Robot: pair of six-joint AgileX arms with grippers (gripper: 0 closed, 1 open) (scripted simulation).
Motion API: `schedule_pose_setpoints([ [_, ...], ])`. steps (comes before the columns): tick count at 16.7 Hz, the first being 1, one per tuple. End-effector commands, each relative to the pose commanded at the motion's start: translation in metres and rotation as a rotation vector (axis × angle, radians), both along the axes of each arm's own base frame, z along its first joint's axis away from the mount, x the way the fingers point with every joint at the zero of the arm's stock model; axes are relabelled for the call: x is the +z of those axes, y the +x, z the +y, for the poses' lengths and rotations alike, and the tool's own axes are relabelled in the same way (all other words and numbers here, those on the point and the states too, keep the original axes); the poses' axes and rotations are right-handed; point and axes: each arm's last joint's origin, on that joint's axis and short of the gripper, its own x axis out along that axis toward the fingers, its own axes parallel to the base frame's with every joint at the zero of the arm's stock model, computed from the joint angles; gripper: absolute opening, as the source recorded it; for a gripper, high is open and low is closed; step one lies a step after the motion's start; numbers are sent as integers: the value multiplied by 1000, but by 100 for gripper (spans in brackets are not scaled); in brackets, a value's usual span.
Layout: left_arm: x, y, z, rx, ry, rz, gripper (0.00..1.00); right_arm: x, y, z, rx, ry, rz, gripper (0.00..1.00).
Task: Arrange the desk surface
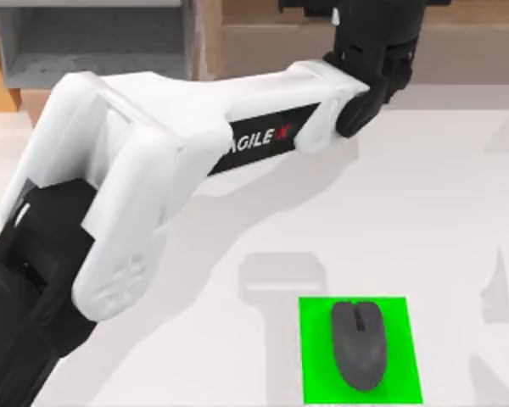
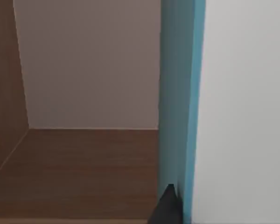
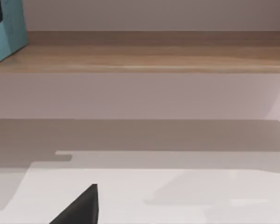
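Observation:
The white desk surface [image 1: 424,195] spans the top view. My left arm reaches across it to the wooden shelf unit [image 1: 263,38] at the back. My left gripper [image 2: 170,207] is inside a wooden compartment [image 2: 84,163], shut on an upright teal book [image 2: 177,93] whose white face fills one side of the left wrist view. The same teal book [image 3: 7,32] stands on the wooden shelf board [image 3: 154,51] in the right wrist view. A dark part of my right gripper [image 3: 81,207] hovers low over the desk surface [image 3: 177,196], facing the shelf.
A dark grey mouse [image 1: 359,343] lies on a bright green mat [image 1: 318,373] near the front of the desk, right of centre. A grey open compartment [image 1: 93,42] sits at the back left. Soft shadows fall across the desk's right side.

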Motion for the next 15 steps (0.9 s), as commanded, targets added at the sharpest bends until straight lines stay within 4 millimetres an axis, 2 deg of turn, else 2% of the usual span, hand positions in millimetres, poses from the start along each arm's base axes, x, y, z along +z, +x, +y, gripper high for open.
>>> schedule_pose_setpoints([
  [7, 14, -35, 0, -3, -2, -2, 0, 0, 0, 0, 0, 0, 0, 100],
  [15, 16, -37, 5, -17, 0, -7, 0, 0, 0, 0, 0, 0, 0, 100],
])
